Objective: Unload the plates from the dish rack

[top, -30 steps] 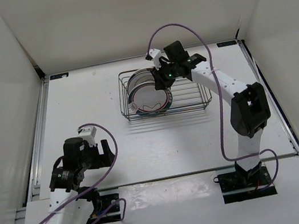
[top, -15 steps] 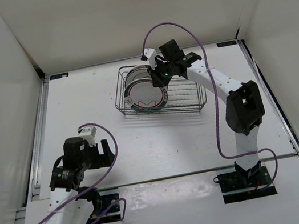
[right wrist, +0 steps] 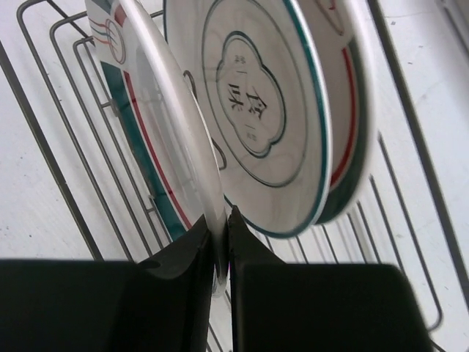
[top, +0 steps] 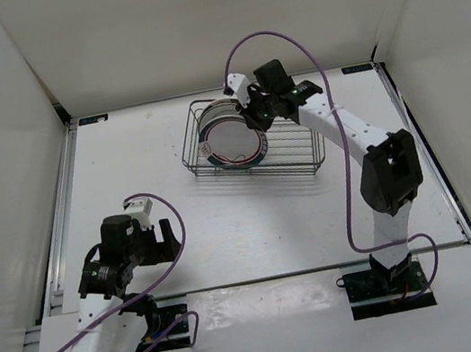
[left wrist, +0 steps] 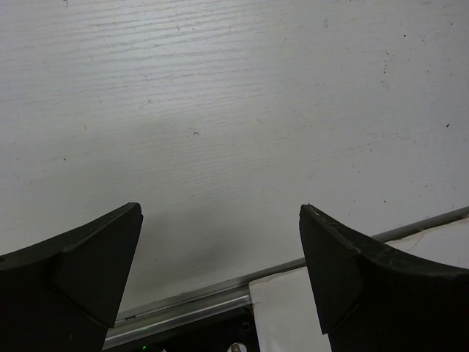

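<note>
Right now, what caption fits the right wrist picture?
Right hand pinching one plate's rim in the dish rack, another plate beside it.

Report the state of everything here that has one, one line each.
left gripper, open, holding nothing.
right gripper, shut on the gripped plate's rim.
gripped plate, on edge in the dish rack, pinched at its rim.
next plate, on edge in the rack, untouched.
dish rack, loaded at its left end.

White plates (top: pixel 231 140) with green-and-red rims stand on edge in the wire dish rack (top: pixel 295 149). The nearest plate (right wrist: pixel 165 125) has its rim pinched in the right end effector (right wrist: pixel 222 224).
</note>
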### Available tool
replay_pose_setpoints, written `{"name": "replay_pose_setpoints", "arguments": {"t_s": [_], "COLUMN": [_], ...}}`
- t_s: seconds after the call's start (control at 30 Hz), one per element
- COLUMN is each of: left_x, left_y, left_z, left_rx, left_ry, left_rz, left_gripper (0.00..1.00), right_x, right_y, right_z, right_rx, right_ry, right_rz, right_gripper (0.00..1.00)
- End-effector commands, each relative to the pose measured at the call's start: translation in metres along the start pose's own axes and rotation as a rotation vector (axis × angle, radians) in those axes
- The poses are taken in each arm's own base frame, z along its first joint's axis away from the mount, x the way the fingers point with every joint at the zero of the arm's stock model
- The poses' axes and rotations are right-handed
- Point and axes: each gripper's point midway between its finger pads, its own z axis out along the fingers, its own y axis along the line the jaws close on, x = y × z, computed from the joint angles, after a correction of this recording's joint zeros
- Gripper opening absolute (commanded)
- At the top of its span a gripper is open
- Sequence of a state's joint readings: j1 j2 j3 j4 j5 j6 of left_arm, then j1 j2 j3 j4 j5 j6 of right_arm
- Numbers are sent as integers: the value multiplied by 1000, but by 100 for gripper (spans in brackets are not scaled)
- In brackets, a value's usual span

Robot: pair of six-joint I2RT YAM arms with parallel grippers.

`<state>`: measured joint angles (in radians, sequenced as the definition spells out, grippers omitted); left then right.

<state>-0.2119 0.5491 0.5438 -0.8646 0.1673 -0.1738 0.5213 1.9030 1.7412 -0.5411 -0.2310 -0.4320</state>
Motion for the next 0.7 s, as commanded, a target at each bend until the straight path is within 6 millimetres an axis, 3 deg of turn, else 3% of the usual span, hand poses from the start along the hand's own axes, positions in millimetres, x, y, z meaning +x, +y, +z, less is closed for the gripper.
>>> {"name": "replay_pose_setpoints", "arguments": {"t_s": [0.0, 0.37, 0.47, 0.67], "left_x": [-4, -2, -1, -2], "left_y": [0, 0, 0, -1], "left_z": [0, -2, -1, -2], "left_rx": [-5, -4, -2, 0], "left_ry": [-16, -7, -5, -11], "left_rz": [0, -2, -4, -8], "left_gripper": [100, 100, 100, 100], "right_x": [-35, -76, -86, -92], "right_y": [-16, -19, -20, -5], "right_z": [-46, -105, -131, -169], "right_rx": [97, 193, 241, 239], "right_ry": [-112, -258, -304, -363], "right_rz": [-11, -20, 4, 80], "right_gripper": [0, 0, 0, 0]}}
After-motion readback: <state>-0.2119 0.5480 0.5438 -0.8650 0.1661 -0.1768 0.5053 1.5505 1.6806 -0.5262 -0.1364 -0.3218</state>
